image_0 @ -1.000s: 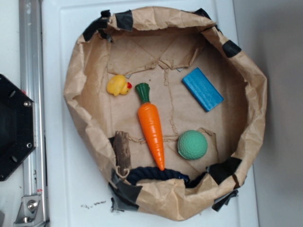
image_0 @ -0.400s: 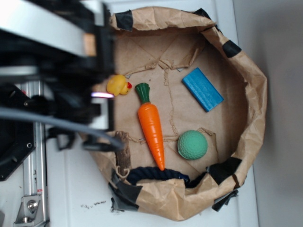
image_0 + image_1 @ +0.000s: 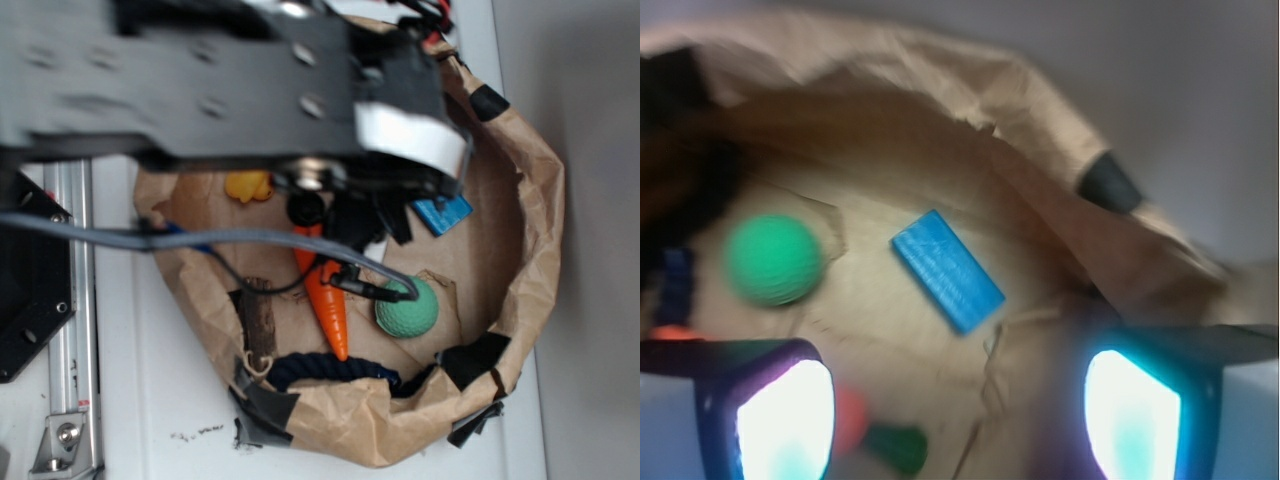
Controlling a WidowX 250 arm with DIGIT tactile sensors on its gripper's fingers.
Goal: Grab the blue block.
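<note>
The blue block point(image 3: 947, 270) lies flat on the brown paper floor of the bag, ahead of my gripper point(image 3: 958, 420) in the wrist view. The jaws stand wide apart and empty, and the fingers point(image 3: 785, 420) glow at the bottom corners. The block is above and between them, untouched. In the exterior view my blurred arm point(image 3: 300, 90) hangs over the bag and hides most of the blue block point(image 3: 447, 212); only its lower right end shows.
A green ball point(image 3: 407, 307), an orange carrot point(image 3: 327, 305), a yellow duck point(image 3: 250, 187), a brown stick point(image 3: 258, 320) and a dark navy rope point(image 3: 330, 368) lie in the crumpled paper bag point(image 3: 540, 220). The ball point(image 3: 772, 260) is left of the block.
My arm has swept in from the left across the bag and now covers the duck's top, the carrot's leaves and most of the blue block. The objects have not moved.
</note>
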